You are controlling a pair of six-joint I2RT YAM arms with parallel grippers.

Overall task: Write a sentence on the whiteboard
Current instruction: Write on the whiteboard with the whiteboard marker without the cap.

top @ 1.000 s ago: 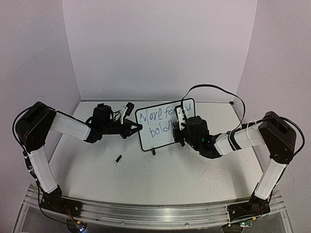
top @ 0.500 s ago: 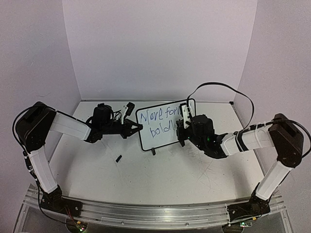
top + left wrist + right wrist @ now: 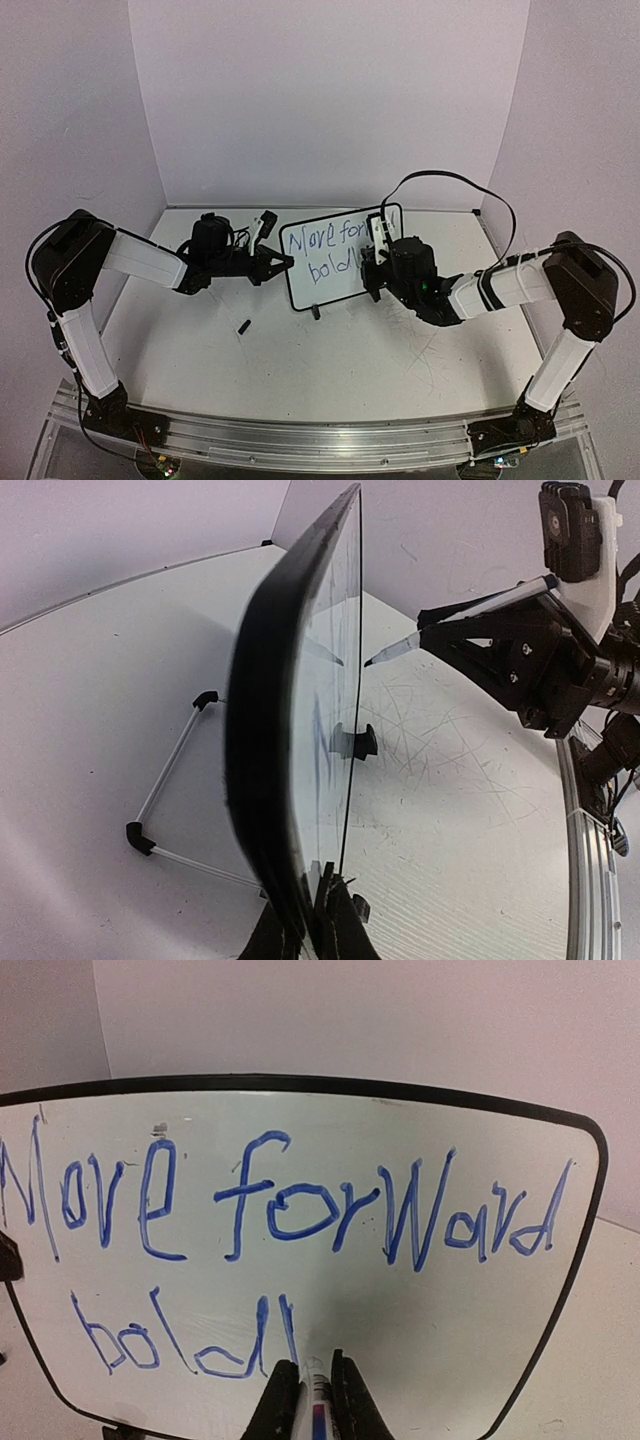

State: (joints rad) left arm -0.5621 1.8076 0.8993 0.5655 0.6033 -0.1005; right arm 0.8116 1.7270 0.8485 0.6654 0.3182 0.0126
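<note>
White scuffed tabletop [image 3: 330, 370] carries the small, black-framed rectangular whiteboard [image 3: 330, 288]. It stands upright at the back centre, its long axis running left to right. Your left gripper [image 3: 283, 263] is clamped on its left edge. The blue handwritten sentence [image 3: 270, 1200] reads "Move forward" with "boldl" beneath, so a "y" looks due. Your right gripper [image 3: 312, 1372] is the nearer one, pinched tight on the slim pale marker [image 3: 312, 1400]. The marker's tip seems just off the board face, beside the last stroke.
</note>
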